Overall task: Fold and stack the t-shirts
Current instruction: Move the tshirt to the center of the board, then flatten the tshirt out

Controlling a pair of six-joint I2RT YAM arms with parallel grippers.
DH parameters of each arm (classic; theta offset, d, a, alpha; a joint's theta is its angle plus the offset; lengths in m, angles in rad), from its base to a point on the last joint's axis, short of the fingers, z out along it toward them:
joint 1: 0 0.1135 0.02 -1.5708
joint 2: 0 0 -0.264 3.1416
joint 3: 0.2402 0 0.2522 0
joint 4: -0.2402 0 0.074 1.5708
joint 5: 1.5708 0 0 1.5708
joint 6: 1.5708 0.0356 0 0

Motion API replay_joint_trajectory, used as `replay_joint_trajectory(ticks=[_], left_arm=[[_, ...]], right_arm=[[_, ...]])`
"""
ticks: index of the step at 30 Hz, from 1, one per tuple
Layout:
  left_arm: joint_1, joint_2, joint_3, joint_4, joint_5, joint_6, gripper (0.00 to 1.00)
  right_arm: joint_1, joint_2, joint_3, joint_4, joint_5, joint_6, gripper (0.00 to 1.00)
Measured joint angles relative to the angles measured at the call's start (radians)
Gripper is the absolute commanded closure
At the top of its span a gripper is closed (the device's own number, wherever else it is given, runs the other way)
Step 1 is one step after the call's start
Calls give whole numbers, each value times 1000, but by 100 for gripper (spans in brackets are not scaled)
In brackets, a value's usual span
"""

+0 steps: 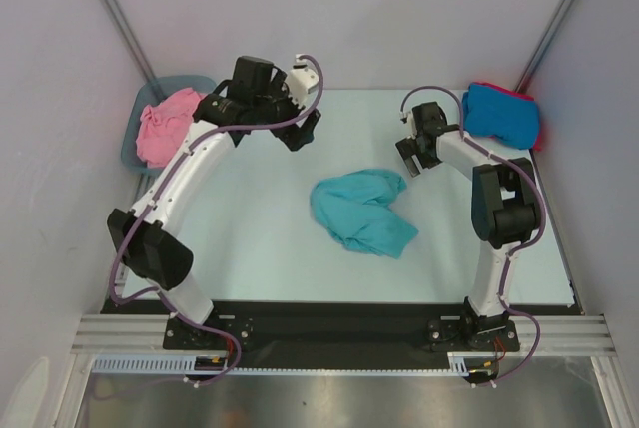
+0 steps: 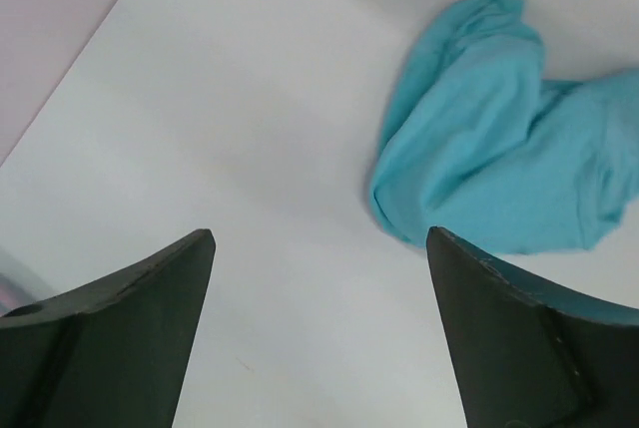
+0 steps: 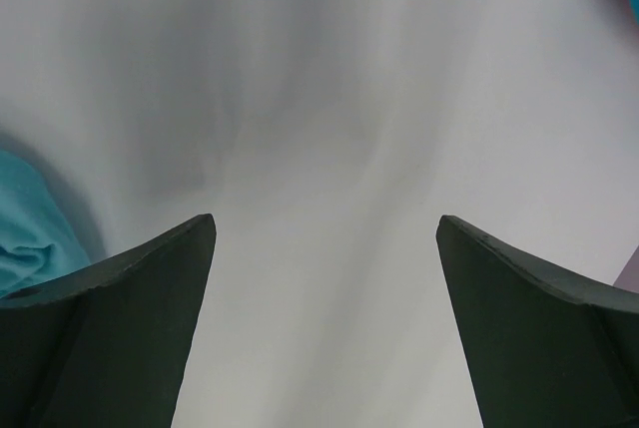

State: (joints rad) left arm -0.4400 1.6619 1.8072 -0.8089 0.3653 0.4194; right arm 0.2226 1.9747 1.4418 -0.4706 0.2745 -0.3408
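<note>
**Four shirts on the table (image 1: 260, 248), listed left to right**

1. Pink t-shirt (image 1: 163, 129): far left corner, crumpled inside the grey-blue tub (image 1: 192, 80). Its lie cannot be read, and the left arm crosses the tub's near side.
2. Left gripper (image 1: 300, 135) (image 2: 319, 238): above bare table, far of centre. The jaws are spread wide and hold nothing.
3. Teal t-shirt (image 1: 361, 211) (image 2: 499, 149): mid-table, between the two grippers and touching neither. It is a bunched heap whose long axis runs roughly left to right, slanting toward the near right. Collar and sleeves are indistinguishable.
4. Right gripper (image 1: 410, 161) (image 3: 324, 223): just beyond the teal heap's right lobe. It is fully parted and empty.
5. Bright blue t-shirt (image 1: 502, 114): far right corner, a compact bundle.
6. Red t-shirt (image 1: 536, 135): beneath the blue one, with only its edges showing.
</note>
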Motion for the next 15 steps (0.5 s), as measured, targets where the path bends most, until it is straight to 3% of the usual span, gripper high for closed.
replay_joint_trajectory(ticks=[8, 15], left_arm=[[62, 23, -80, 104, -183, -19, 9], [42, 92, -159, 160, -259, -19, 9]], right_arm=[[-6, -2, -9, 3, 6, -3, 0], [-15, -64, -7, -67, -206, 19, 1]])
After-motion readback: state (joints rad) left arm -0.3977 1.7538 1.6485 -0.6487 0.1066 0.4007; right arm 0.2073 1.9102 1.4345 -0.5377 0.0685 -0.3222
